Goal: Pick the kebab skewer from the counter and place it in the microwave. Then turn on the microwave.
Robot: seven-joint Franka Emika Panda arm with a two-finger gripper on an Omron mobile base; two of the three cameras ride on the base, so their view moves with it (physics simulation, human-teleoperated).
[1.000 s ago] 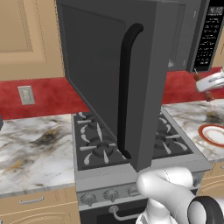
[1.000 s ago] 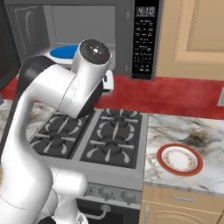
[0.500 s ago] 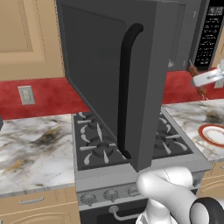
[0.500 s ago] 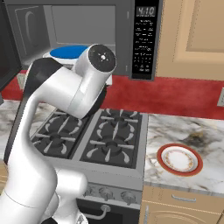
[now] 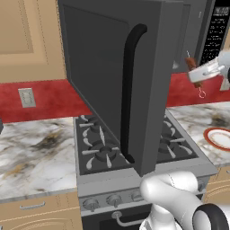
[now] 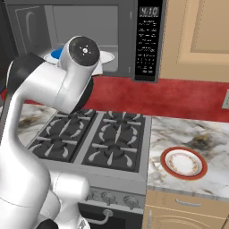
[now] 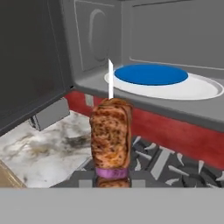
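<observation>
The kebab skewer (image 7: 111,135), a brown-reddish meat chunk on a thin white stick, stands upright between the fingers of my gripper (image 7: 112,181), which is shut on it. In the left base view the gripper (image 5: 198,77) holds the kebab skewer (image 5: 192,63) in the air, over the stove's right side and just in front of the open microwave (image 5: 186,31). Its door (image 5: 112,81) is swung wide open towards me. Inside the microwave (image 7: 175,35) lies a white turntable with a blue disc on its left part, ahead of the skewer and slightly higher. The marble counter (image 5: 36,148) lies below.
The open door with its black handle (image 5: 128,90) juts out over the gas stove (image 6: 89,138). The keypad panel (image 6: 147,44) is right of the cavity. A red-rimmed white plate (image 6: 183,162) sits on the counter (image 6: 192,134) right of the stove. My arm (image 6: 49,89) hides part of the cavity.
My gripper has carried the skewer a little up and to the left, closer to the microwave opening. The door and the plate have stayed where they were.
</observation>
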